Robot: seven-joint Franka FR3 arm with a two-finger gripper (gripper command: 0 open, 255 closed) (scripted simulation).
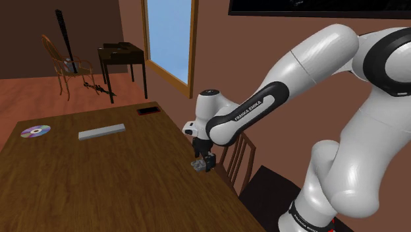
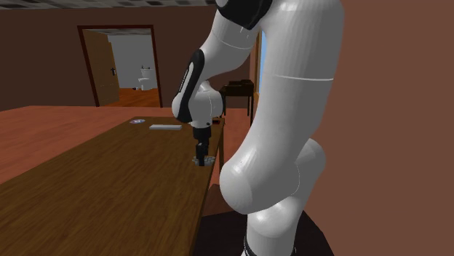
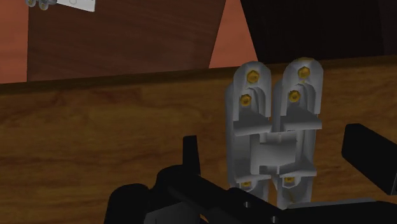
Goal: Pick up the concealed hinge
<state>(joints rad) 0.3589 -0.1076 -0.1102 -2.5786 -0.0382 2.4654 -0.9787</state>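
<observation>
Brown wood-grain counter (image 1: 99,184), reddish walls behind, and the hand (image 1: 204,160) is down at the counter's edge, its fingers spread either side of the hinge (image 3: 273,121) and not touching it. I'd centre up, sink lower, then squeeze across the narrow body. It's grey, with two rounded arms and brass-coloured screws.

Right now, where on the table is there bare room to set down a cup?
The wide part of the table below the disc and the grey bar in the shoulder view is bare, up to the hand. Crowded: the edge where the hand stands around the hinge, with a chair just beyond.
</observation>
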